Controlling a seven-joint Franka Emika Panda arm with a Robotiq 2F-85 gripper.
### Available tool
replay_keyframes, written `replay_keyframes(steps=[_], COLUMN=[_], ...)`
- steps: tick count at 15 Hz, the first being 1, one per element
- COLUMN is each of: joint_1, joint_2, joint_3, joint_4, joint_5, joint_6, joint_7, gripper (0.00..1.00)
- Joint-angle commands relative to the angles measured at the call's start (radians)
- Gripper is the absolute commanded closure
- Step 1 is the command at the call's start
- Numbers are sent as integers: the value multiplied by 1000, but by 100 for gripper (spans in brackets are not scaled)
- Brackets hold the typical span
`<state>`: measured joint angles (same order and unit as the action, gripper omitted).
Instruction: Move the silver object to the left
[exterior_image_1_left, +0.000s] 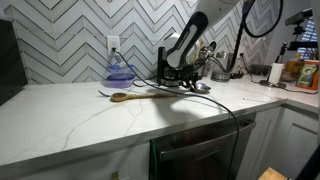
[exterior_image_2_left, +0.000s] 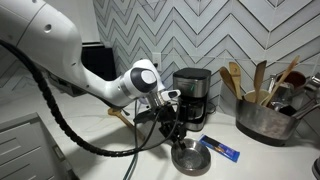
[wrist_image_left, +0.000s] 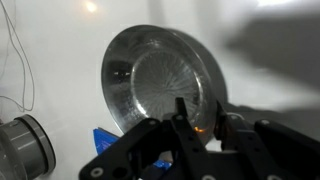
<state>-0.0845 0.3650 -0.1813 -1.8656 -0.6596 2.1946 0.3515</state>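
The silver object is a small shallow shiny metal bowl (wrist_image_left: 150, 75) lying on the white counter. In the wrist view it fills the middle of the picture. My gripper (wrist_image_left: 202, 122) is open, and its two fingers straddle the bowl's near rim with a gap still showing on each side. In an exterior view the gripper (exterior_image_2_left: 178, 135) hangs just above the bowl (exterior_image_2_left: 190, 158), at its back edge. In the other exterior view the gripper (exterior_image_1_left: 188, 82) is low over the counter, in front of the coffee maker, and the bowl (exterior_image_1_left: 201, 88) barely shows beside it.
A wooden spoon (exterior_image_1_left: 125, 96) lies on the counter. A blue packet (exterior_image_2_left: 220, 148) lies close beside the bowl. A black coffee maker (exterior_image_2_left: 190, 95) stands behind it. A metal pot of utensils (exterior_image_2_left: 265, 120) stands off to one side, and a purple object (exterior_image_1_left: 120, 72) sits by the wall.
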Motion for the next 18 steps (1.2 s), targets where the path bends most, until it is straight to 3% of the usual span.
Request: replay_keyframes(steps=[1, 7, 10, 18], joint_1=[16, 22, 25, 44], joint_2=[30, 39, 42, 10], joint_3=[-16, -13, -13, -17], joint_4=[11, 16, 18, 1], joint_5=[-29, -29, -28, -64], joint_6=[16, 12, 9, -18], joint_7=[23, 18, 19, 39], gripper=[74, 86, 100, 99])
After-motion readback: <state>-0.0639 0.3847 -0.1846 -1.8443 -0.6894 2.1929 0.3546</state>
